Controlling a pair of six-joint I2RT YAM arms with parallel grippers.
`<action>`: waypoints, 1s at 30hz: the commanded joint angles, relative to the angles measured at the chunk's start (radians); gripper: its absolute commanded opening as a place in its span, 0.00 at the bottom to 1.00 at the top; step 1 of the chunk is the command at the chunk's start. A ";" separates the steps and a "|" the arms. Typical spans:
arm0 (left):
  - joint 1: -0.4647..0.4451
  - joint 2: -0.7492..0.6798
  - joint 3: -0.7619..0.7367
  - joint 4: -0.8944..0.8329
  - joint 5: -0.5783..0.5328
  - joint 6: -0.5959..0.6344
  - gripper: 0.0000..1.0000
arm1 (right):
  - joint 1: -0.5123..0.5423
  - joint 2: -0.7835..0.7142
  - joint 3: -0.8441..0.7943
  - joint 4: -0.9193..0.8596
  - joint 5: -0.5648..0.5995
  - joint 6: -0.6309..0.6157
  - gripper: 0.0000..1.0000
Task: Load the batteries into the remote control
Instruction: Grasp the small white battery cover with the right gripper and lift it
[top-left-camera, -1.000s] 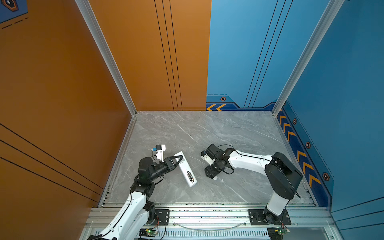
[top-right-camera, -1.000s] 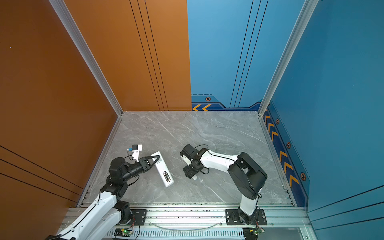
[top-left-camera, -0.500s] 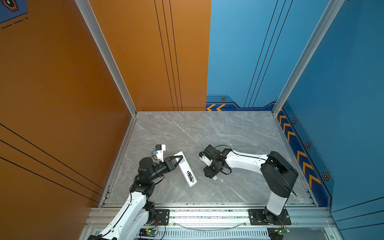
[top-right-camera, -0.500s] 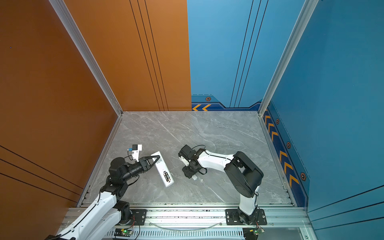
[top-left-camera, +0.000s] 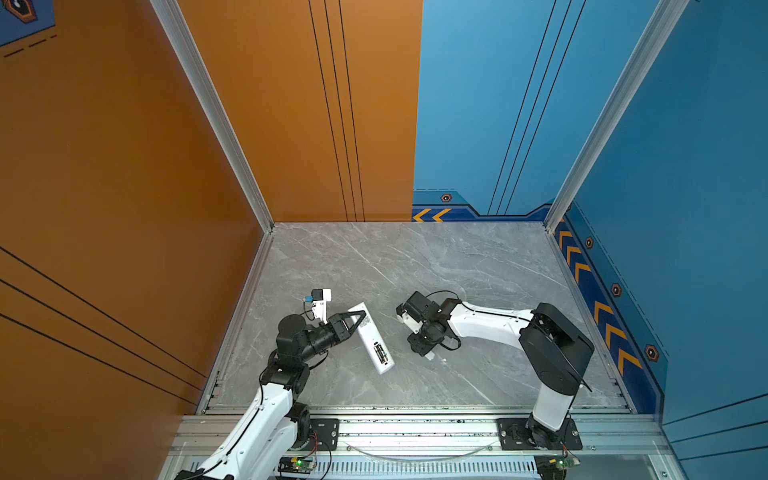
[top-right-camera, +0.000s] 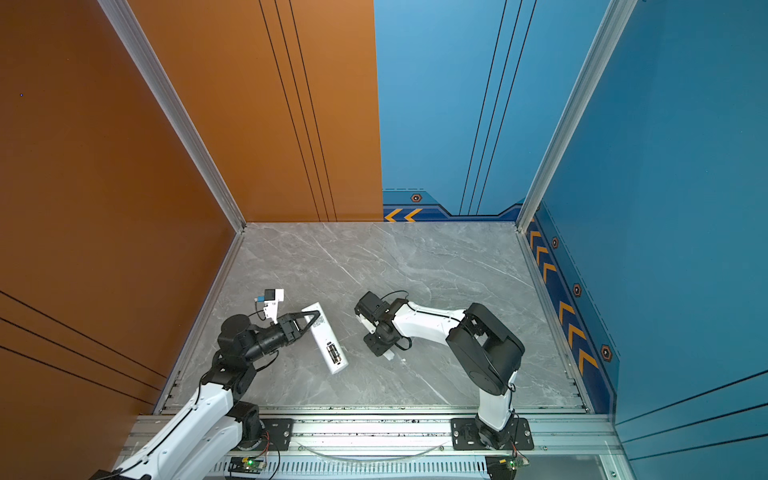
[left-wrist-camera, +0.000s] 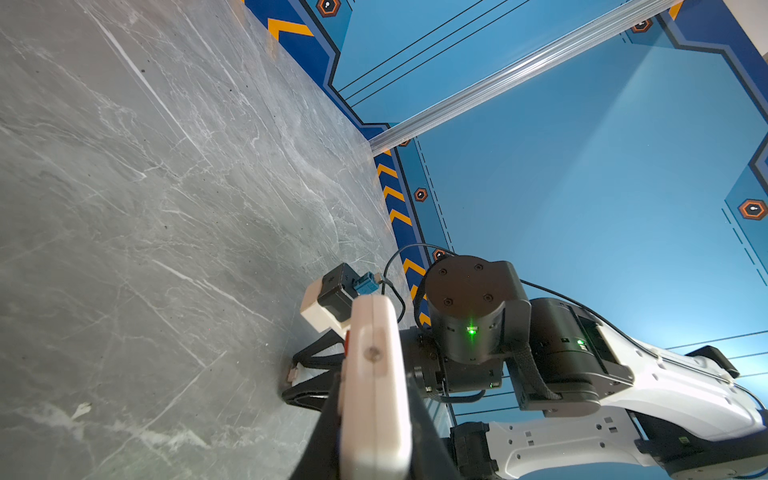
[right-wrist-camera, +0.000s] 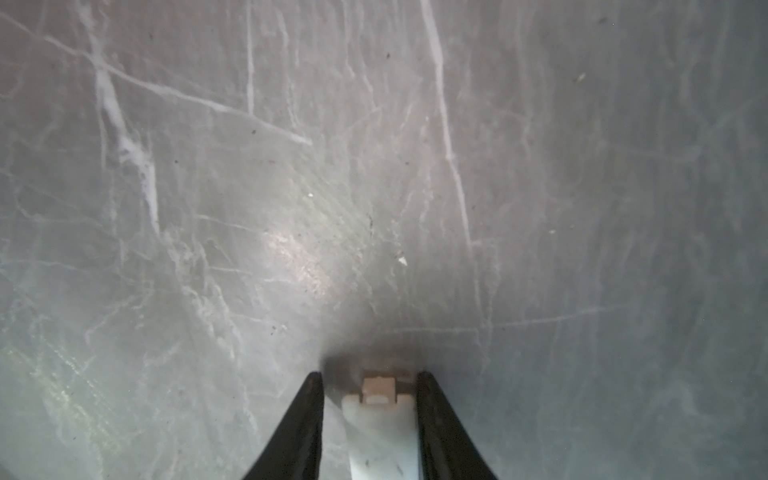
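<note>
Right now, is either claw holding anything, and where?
Left gripper clamps the remote control at its far end; right gripper straddles a white cover, ungripped.

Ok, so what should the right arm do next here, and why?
Probably close the right gripper fully: its fingers straddle a small white tabbed piece, likely the battery cover, with a gap on one side. The left gripper holds the remote control, its compartment facing up uncovered.
</note>
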 joint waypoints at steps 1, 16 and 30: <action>0.010 -0.008 0.014 0.011 0.023 -0.006 0.00 | 0.008 0.017 0.020 -0.042 0.039 -0.001 0.34; 0.009 -0.006 0.014 0.011 0.021 -0.005 0.00 | 0.017 0.020 0.032 -0.061 0.067 -0.008 0.24; 0.011 0.003 0.017 0.011 0.022 -0.004 0.00 | 0.028 -0.016 0.033 -0.062 0.083 -0.016 0.17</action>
